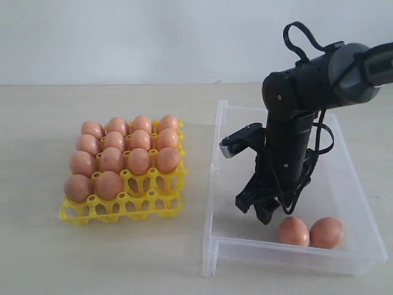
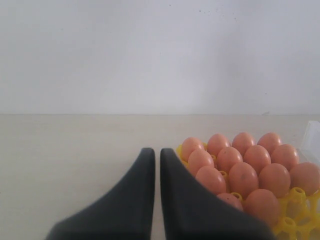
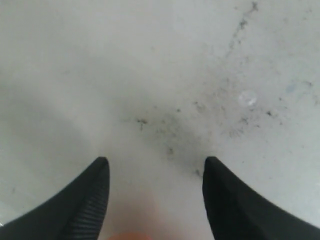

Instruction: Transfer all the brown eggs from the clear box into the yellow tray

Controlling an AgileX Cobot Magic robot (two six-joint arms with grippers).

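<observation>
Two smooth orange-brown oval eggs point(image 1: 294, 231) lie side by side, touching or nearly so, on the floor of the large, shallow, clear plastic box point(image 1: 214, 184), close to its front wall. Inside the box, just beside these eggs, the right arm's black fingers point(image 1: 263, 212) point down over the scuffed floor. They are spread wide with nothing clamped between them. Beside the box on the pale desk point(image 1: 123, 264) sits the bright yellow plastic lattice tray point(image 1: 153, 206). Fourteen more eggs sit in its cups, and the bare cups lie along its front edge. Beyond the tray from the box, the left arm's black fingers point(image 2: 130, 200) hover pressed almost together, holding nothing.
</observation>
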